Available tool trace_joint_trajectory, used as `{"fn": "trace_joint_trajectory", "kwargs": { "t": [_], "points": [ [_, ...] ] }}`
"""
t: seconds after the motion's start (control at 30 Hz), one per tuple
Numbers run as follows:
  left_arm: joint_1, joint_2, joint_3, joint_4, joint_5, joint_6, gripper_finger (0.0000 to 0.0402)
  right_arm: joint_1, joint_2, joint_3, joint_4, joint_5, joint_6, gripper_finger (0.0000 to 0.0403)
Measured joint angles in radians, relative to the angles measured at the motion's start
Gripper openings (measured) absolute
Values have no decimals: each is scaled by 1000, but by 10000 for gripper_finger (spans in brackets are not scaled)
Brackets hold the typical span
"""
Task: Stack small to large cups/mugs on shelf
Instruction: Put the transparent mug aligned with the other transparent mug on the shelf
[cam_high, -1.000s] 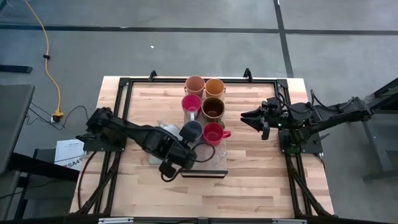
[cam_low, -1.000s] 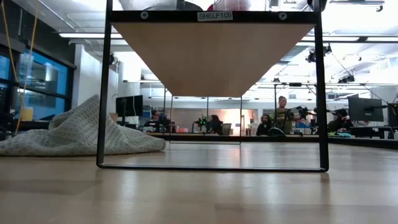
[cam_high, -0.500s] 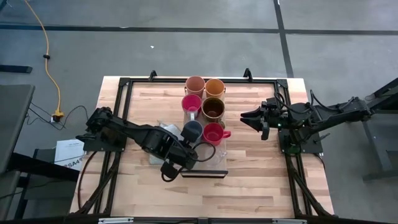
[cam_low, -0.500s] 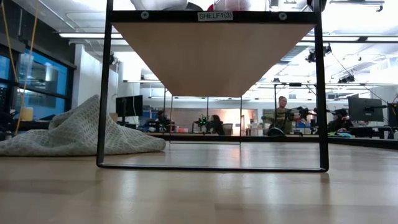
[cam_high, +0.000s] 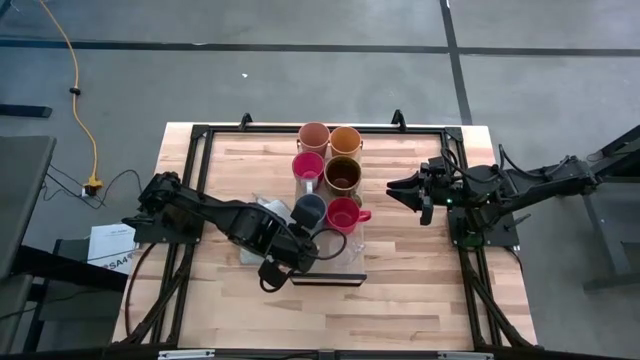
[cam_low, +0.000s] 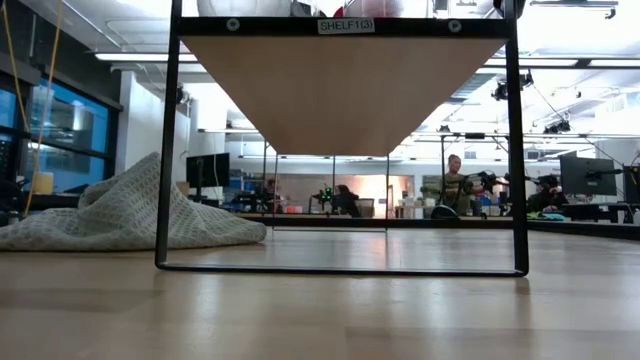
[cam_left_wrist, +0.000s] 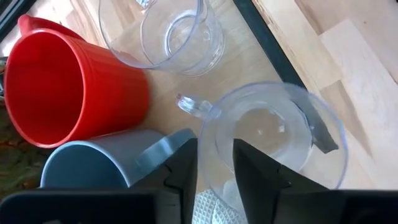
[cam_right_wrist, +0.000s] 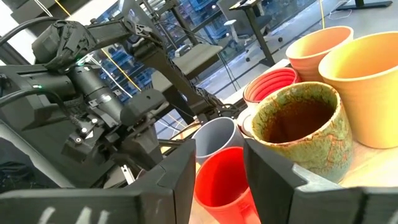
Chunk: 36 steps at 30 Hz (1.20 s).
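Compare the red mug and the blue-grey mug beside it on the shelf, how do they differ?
The red mug is bright red, while the blue-grey mug is muted in colour. In the left wrist view the red mug's mouth looks wider than the blue-grey one's. The blue-grey mug's handle points toward the clear glass mug; the red mug's handle points away from it. Both stand upright, open side up, and look empty.

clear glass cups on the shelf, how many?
2: one glass mug at the left gripper's fingertips, one glass cup just beyond, beside the red mug. Others could be hidden.
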Motion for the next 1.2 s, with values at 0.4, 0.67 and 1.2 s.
{"fn": "trace_joint_trajectory", "kwargs": {
  "t": [0.4, 0.67, 1.2],
  "points": [
    [1, -11, 0, 6, -40, -3, 140, 0, 0, 0, 0, 0, 0, 126],
    [0, -34, 71, -24, -73, -23, 147, 0, -1, 0, 0, 0, -8, 126],
    [-22, -336, -293, -83, 79, -700, 3, 0, 0, 0, -11, 0, -11, 126]
  ]
}}
